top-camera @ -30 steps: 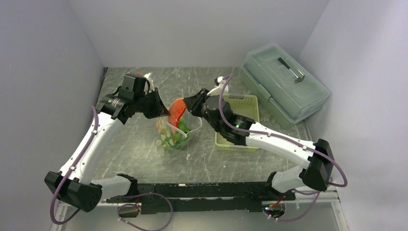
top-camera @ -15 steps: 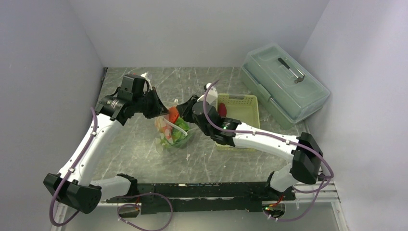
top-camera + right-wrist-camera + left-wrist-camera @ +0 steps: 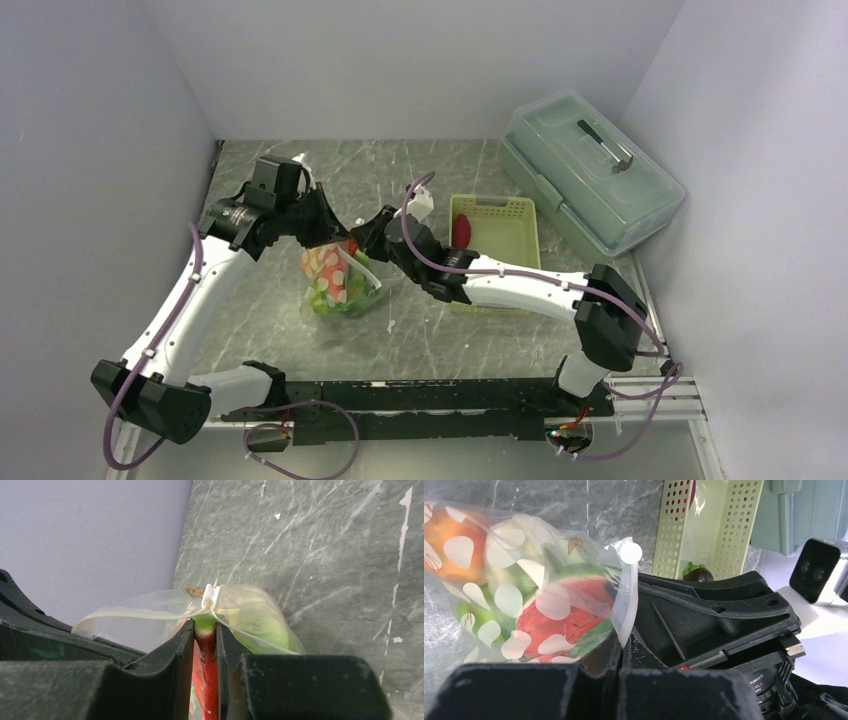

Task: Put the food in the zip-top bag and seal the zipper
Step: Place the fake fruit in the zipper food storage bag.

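Grey speckled table (image 3: 270, 320) lies under it all. On it, the left gripper (image 3: 619, 665) is pinched tight on the zipper (image 3: 626, 605) of the zip-top bag (image 3: 335, 280), which droops below it. Just beside, the right gripper (image 3: 205, 635) squeezes narrow on the red-orange long piece (image 3: 206, 675) at the bag's mouth; its lower end is cut off. Food inside looks blurry behind white spots. Past the right gripper sits the green basket (image 3: 500, 215) with a dark maroon ball (image 3: 697, 573), then a lidded box (image 3: 590, 170). Tiny letters on the black arm are unreadable.
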You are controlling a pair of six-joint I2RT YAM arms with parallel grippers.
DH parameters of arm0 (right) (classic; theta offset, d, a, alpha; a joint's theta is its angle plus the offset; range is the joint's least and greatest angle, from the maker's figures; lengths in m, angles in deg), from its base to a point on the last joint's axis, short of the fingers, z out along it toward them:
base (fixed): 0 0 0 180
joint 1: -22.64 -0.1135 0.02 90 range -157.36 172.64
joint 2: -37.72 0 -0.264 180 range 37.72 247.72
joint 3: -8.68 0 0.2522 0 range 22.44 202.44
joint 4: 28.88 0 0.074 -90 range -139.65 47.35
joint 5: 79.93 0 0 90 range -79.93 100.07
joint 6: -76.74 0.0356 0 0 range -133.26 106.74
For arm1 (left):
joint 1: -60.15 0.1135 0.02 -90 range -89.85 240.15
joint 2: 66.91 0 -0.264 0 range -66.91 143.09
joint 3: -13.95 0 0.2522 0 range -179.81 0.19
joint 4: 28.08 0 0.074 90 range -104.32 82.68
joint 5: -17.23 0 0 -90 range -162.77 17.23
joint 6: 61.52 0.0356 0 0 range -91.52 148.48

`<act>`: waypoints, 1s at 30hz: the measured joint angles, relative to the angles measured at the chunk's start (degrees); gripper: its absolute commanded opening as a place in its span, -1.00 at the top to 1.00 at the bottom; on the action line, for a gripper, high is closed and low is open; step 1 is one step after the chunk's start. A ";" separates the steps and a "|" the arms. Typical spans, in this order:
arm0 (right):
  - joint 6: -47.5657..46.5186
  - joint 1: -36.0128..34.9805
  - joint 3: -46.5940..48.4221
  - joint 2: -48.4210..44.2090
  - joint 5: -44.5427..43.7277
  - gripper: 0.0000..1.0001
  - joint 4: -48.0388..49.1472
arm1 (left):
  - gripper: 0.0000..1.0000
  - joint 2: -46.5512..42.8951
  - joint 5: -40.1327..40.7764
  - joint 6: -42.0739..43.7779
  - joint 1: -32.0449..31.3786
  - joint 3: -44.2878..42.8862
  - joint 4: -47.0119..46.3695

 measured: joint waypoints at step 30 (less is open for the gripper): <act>-0.09 0.39 -2.34 -0.31 -0.96 1.00 -0.35 | 1.00 0.26 -2.19 0.31 0.07 1.36 0.55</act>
